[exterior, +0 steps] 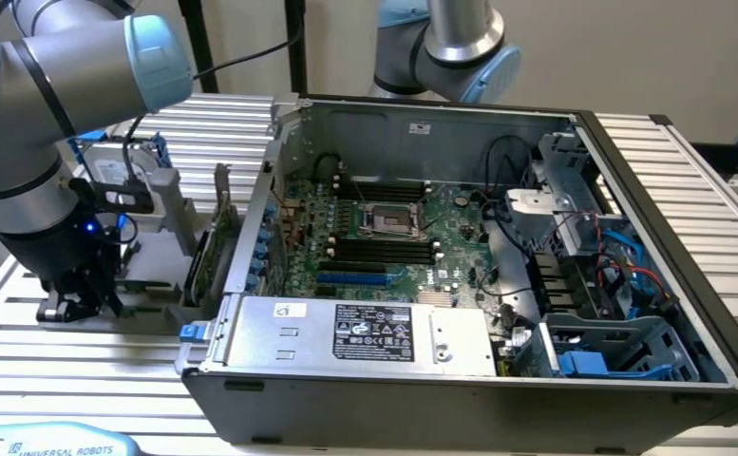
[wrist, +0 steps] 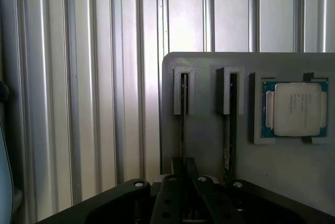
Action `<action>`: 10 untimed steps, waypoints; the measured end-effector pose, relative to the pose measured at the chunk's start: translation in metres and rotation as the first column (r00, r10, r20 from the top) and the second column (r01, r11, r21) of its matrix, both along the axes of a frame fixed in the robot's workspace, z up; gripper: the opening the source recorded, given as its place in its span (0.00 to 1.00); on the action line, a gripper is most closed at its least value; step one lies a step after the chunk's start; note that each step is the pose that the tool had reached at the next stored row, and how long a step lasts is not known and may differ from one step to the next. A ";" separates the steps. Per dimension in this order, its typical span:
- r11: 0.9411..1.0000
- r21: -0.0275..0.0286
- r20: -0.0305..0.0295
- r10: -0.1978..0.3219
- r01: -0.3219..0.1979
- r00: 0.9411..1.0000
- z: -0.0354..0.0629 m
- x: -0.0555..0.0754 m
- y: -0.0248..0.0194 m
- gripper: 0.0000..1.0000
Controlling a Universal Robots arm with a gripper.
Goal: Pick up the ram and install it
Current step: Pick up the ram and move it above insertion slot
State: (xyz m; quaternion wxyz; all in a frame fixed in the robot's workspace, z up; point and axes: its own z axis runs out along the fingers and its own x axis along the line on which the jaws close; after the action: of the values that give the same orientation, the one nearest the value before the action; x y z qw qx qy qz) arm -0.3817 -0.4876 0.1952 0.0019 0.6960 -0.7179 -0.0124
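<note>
Low at the exterior view's lower left, the black gripper [exterior: 71, 302] sat over the thin, dark-edged ram stick [wrist: 183, 124] standing edge-on in its grey slotted holder [wrist: 204, 140], its grip impossible to tell; a square, straight lift looked wisest.

The black pincer [wrist: 184, 169] is at the ram [wrist: 183, 122], which stands on edge in a slot of the grey holder [wrist: 293, 171]. A second stick [wrist: 231, 130] stands in the neighbouring slot, beside the silver processor [wrist: 297, 109]. The holder lies on the ribbed counter [wrist: 94, 88].
</note>
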 end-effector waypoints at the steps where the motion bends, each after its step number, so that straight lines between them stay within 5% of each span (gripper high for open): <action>1: 1.000 0.000 0.000 0.000 0.000 1.000 -0.0001 0.000 0.0000 0.13; 10: 1.000 0.004 0.000 0.004 -0.004 1.000 0.0069 0.000 0.0000 0.13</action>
State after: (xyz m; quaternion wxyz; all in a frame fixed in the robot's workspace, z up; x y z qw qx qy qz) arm -0.3816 -0.4877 0.2021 0.0007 0.6974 -0.7166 -0.0137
